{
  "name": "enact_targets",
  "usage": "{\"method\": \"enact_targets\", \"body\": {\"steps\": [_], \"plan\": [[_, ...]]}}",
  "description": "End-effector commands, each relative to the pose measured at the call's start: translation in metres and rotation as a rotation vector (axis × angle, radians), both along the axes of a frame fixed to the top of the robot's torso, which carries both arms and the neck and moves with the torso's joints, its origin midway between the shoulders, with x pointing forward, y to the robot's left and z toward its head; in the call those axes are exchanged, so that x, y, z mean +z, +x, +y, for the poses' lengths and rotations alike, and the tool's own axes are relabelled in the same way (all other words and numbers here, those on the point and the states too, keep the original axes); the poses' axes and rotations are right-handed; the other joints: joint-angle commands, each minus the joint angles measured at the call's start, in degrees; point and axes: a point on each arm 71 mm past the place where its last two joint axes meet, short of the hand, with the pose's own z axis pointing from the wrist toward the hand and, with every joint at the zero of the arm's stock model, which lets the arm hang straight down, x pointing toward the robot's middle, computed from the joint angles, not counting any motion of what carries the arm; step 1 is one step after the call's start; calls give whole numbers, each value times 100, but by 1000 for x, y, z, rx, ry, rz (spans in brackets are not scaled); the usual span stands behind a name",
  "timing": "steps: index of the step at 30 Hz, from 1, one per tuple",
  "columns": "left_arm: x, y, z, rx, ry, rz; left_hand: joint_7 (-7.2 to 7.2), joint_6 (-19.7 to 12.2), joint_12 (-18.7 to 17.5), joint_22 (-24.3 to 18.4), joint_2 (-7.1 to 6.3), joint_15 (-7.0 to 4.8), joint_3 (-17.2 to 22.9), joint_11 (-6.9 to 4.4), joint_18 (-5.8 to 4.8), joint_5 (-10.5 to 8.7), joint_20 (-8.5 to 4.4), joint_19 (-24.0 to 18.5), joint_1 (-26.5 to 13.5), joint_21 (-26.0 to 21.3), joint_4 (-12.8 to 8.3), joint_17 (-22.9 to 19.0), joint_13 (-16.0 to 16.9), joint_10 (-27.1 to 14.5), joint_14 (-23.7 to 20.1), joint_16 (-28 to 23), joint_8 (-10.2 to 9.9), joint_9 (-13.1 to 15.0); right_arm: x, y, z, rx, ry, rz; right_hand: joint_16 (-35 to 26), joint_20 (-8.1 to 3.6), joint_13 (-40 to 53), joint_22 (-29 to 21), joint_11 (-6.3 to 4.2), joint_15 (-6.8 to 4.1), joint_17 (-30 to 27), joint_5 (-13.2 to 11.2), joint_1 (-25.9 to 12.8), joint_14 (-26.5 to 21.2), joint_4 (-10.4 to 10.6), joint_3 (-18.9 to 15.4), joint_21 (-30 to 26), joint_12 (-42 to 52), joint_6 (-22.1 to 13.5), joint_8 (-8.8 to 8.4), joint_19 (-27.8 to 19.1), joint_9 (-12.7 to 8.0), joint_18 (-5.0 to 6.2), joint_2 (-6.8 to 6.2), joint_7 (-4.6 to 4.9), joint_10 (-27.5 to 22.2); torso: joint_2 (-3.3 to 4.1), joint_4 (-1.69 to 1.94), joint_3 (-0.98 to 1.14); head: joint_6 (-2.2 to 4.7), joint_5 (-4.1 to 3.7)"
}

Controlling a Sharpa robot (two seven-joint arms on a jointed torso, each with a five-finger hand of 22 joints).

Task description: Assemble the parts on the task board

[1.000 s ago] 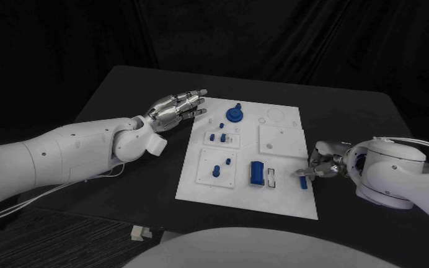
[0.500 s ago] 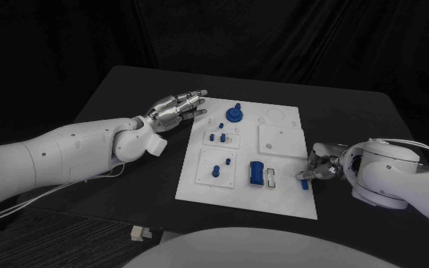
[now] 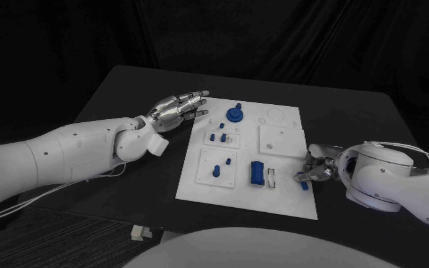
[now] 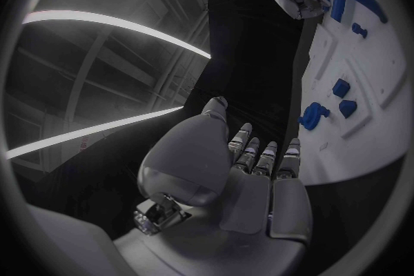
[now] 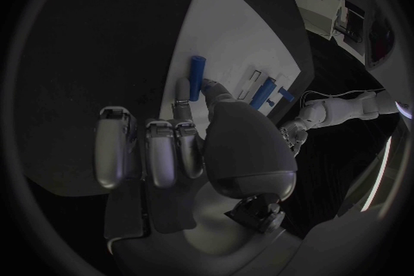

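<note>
Right robot hand pinching a blue part at the task board's right edge; left robot hand open, empty, beside its left edge. Best lifted straight, kept pinched firmly.

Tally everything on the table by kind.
Hands: 2, left hand and right hand
Board: 1
Blue parts: 8, as far as I can make out, one of them pinched by the right hand
Total: 11

White task board carries small blue parts.
</note>
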Motion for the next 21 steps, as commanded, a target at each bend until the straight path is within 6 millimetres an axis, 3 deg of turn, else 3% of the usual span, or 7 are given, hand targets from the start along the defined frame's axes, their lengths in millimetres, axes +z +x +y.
{"method": "enact_targets", "body": {"steps": [1, 7, 12, 21], "plan": [[0, 0, -3, -14, -17, 0, -7, 21, -17, 1, 25, 48, 24, 53, 82, 32, 35, 11, 13, 24, -33, 4, -3, -4, -11, 36, 18, 1, -11, -7, 0, -24, 2, 8, 15, 1, 1508, 1165, -41, -37, 1509, 196, 178, 600, -294, 252, -28, 14, 3, 108, 136, -1945, -14, 86, -56, 620, 1, 0, 0, -1, 1], [0, 0, -3, -15, -18, 0, -8, 13, -20, -1, 31, 50, 30, 52, 82, 35, 36, 10, 19, 24, -38, 4, -4, -4, -11, 36, 17, -1, -7, -9, 4, -26, 64, -29, 15, -12, 1508, 1177, -42, -43, 1509, 736, 118, 600, -569, 457, -9, 14, -109, 302, 155, -1682, -22, 48, -53, 620, -3, 6, 1, -1, 9], [0, -1, -4, -18, -20, 1, -9, 8, -23, 4, 35, 52, 33, 52, 81, 35, 36, 12, 22, 25, -41, 4, -4, -4, -11, 37, 16, -2, -2, -12, 10, -22, 131, -63, 15, -7, 1508, 1183, -36, -40, 1509, 1116, -71, 600, -659, 583, 4, 14, -216, 431, 167, -1503, -26, 16, -46, 620, -2, 2, 0, -1, 4], [-1, 0, -4, -19, -18, 4, -11, 2, -22, 4, 41, 55, 40, 51, 81, 37, 37, 12, 28, 25, -47, 5, -4, -5, -11, 38, 16, -2, 2, -20, 16, -155, 330, 27, 15, -16, 1508, 1213, -48, -50, 1509, 1164, -285, 600, -630, 655, 96, 14, -291, 501, 213, -1393, -47, 30, -56, 620, -2, 0, 1, -1, 9]]}}
